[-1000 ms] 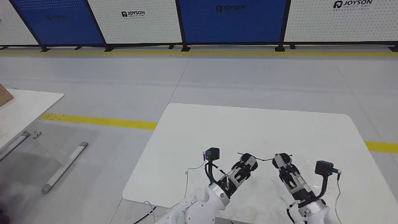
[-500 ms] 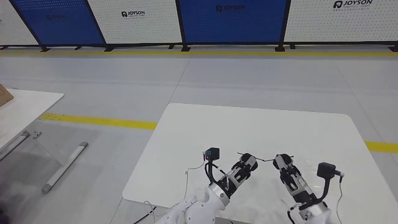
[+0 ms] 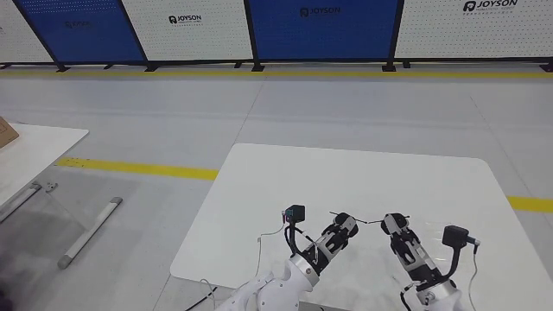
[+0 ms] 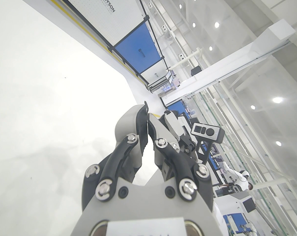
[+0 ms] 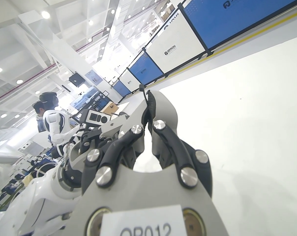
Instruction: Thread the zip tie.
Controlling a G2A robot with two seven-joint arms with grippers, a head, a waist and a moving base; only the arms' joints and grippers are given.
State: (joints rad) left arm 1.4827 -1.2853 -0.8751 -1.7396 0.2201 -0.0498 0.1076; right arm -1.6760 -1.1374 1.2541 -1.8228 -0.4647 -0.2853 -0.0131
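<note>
Closest to you, your left gripper [image 4: 147,117] has its fingers pressed together on one end of the thin black zip tie [image 3: 361,221]. A dark sliver pokes out just past the tips. Just beside it, your right gripper [image 5: 148,106] is likewise pinched shut on the other end, and a small blocky end stands out beyond its fingertips. The tie bridges the short gap between the two tools, apparently lifted off the white table [image 3: 363,173]. Each end seems to be held this way so the tail can be steered into the head, and that threading is not yet done. The table's near edge lies close behind both wrists. Ahead of the tips the tabletop stretches well away, with more room beyond each tool's outer side. Farther ahead comes the floor, then a row of blue and white panels [image 3: 320,17].
</note>
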